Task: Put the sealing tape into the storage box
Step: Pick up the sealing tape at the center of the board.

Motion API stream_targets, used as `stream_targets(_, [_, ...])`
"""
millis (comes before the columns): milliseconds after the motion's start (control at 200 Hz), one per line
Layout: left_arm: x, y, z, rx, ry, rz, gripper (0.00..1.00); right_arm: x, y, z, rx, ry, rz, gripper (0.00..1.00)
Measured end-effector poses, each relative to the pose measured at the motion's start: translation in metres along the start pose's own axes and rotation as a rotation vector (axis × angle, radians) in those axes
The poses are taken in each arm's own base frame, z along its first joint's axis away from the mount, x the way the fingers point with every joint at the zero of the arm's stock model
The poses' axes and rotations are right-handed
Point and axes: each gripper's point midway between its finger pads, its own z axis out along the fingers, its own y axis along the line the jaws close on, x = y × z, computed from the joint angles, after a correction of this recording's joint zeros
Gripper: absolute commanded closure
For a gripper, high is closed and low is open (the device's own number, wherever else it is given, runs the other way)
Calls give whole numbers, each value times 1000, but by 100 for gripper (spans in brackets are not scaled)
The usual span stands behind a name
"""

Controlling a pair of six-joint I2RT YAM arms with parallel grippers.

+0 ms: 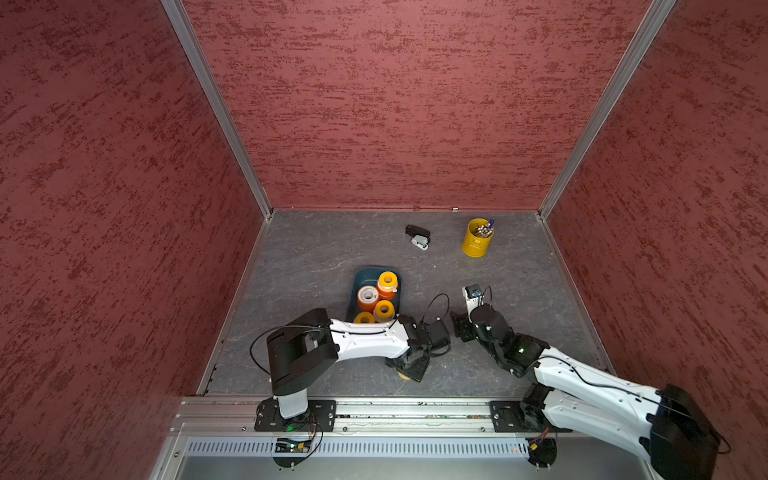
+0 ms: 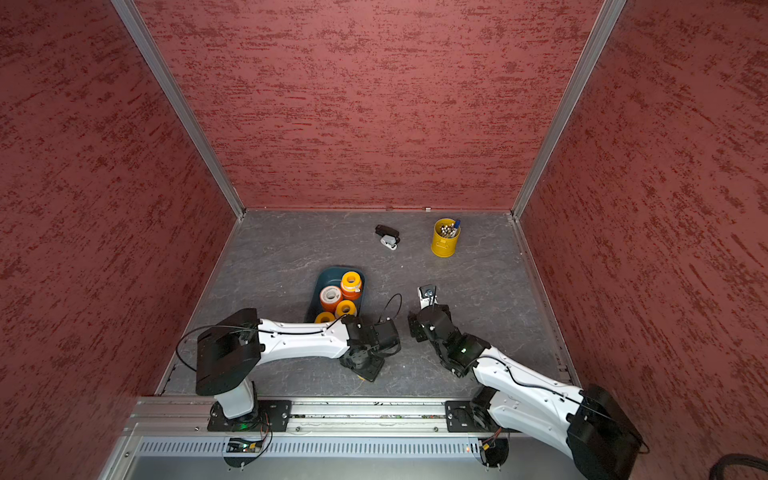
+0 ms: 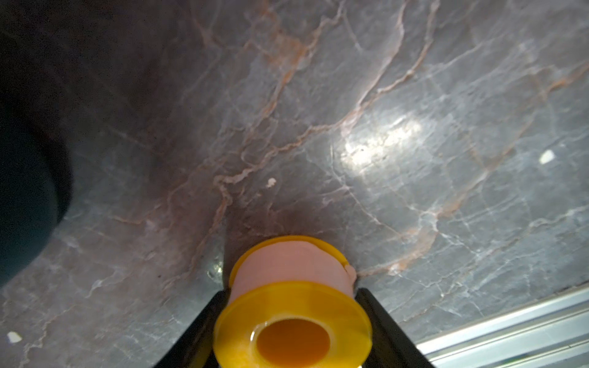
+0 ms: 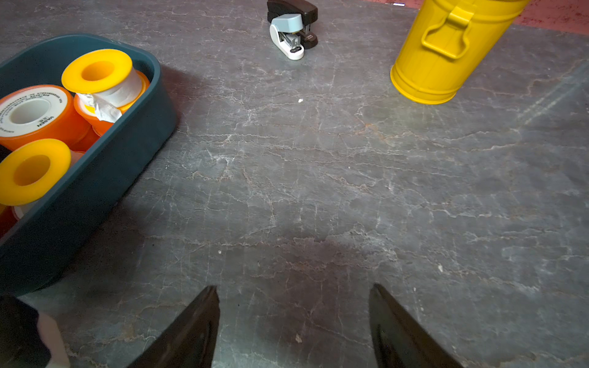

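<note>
Grey marbled tabletop (image 1: 311,257), red walls. Left claw (image 3: 290,291) closing on yellow roll (image 3: 287,318) near box (image 1: 366,272); right claw (image 4: 293,290) apart, empty. Pickup step; next likely: lift over box, release.

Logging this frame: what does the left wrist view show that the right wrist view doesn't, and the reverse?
Only the left wrist view: a yellow tape roll between the fingers of the left gripper, though I cannot tell whether it is clamped, and a metal rail.
Only the right wrist view: several tape rolls in the storage box, a stapler, a yellow pen cup, and the right gripper, open with nothing between its jaws.
Both: the grey veined tabletop and the storage box.
</note>
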Motion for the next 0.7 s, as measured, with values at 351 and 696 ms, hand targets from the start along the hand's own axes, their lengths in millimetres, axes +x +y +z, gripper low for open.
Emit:
stream_targets(351, [-3,7,-16,-8,-30,-9,41,-1,1,1,0,1,0,24])
stream_targets(696, [-29,31,-76,59,-182,-77,41,0,1,1,2,5,-2,24])
